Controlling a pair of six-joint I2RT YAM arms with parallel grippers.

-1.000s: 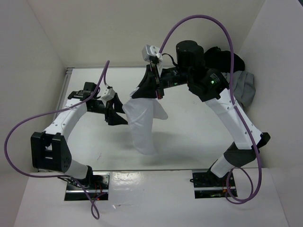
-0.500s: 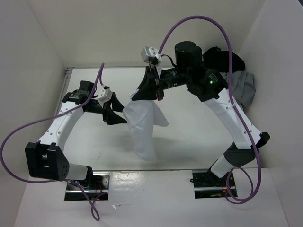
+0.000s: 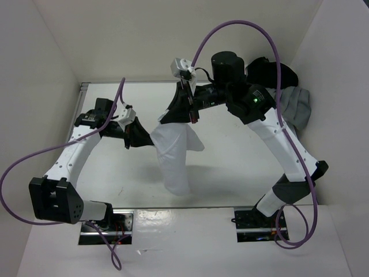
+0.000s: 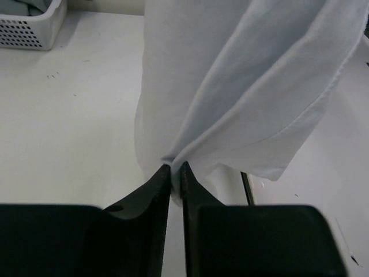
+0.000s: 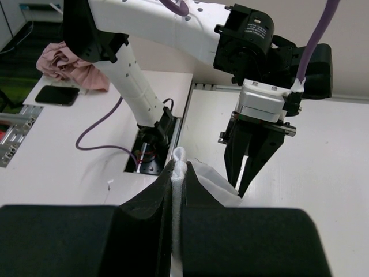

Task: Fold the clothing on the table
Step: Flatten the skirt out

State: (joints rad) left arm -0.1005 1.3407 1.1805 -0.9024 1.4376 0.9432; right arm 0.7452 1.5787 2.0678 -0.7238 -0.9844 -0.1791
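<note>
Clothing point(image 3: 173, 161) hung mid-frame, pinched tight by left gripper point(image 4: 174, 171) and right gripper point(image 5: 179, 170); spreading them apart evenly looked best before lowering.

clothing point(image 3: 173, 158): plain white | table point(image 3: 230, 167): white | cable point(image 3: 239, 22): purple | side garment point(image 3: 297, 107): grey

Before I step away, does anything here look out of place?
Nothing damaged. The white garment hangs bunched between the left pincer and right pincer; a grey garment and black garment lie heaped far right.
</note>
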